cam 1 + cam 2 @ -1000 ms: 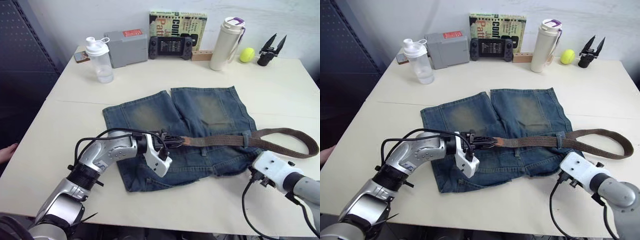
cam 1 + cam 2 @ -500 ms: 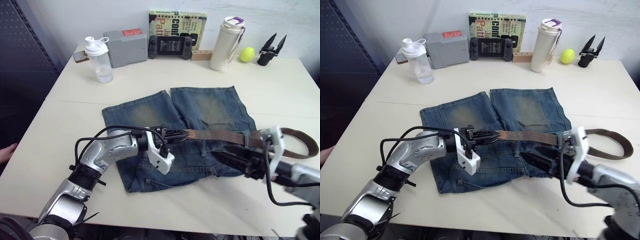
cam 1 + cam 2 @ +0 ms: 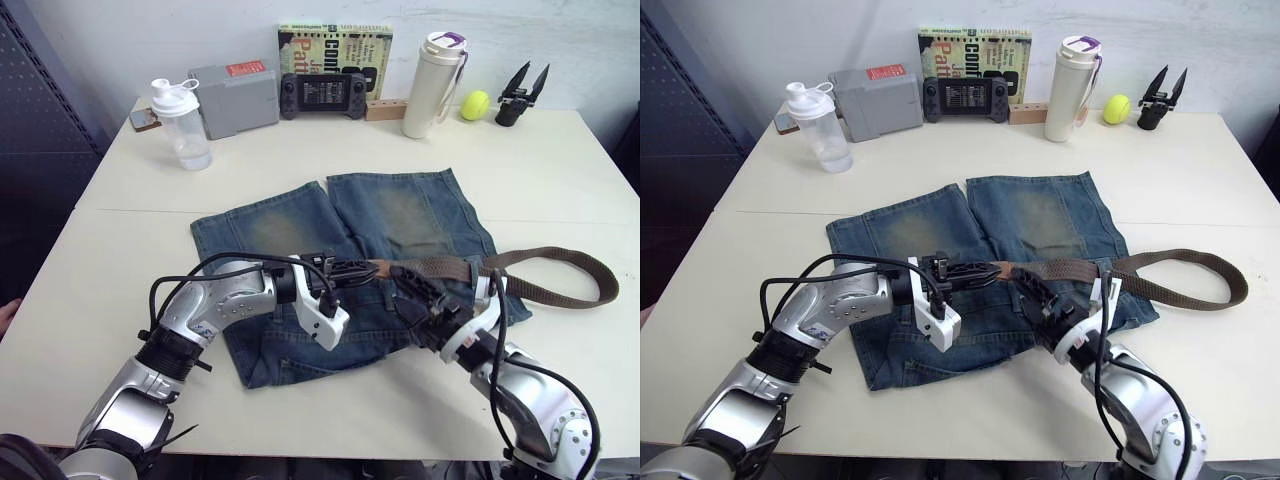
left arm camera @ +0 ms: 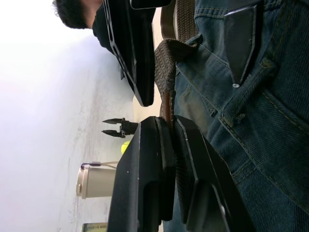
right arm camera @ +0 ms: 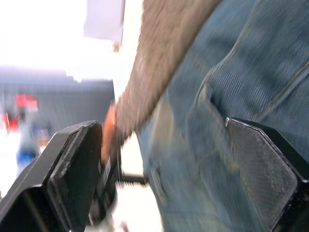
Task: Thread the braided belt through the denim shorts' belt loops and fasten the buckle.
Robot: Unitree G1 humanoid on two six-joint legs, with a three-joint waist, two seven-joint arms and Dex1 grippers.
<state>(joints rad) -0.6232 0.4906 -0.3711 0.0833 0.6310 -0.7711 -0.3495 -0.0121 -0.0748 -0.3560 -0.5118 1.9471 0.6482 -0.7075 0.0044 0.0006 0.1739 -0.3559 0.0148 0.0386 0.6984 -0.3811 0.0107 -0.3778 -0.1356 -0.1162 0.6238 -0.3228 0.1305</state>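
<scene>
On denim shorts [image 3: 400,215], left pincer [image 3: 362,271] apparently gripping braided belt [image 3: 560,270]

The tip of the braided belt [image 3: 545,275] is hidden between the left gripper's [image 4: 169,126] closed fingers. The buckle cannot be identified in any view. The right gripper [image 3: 420,295] covers part of the strap and of the denim shorts' [image 3: 400,215] waistband. In the right wrist view, belt and denim are blurred. The book's [image 3: 335,48] lower part is hidden behind the handheld game console [image 3: 320,95].
</scene>
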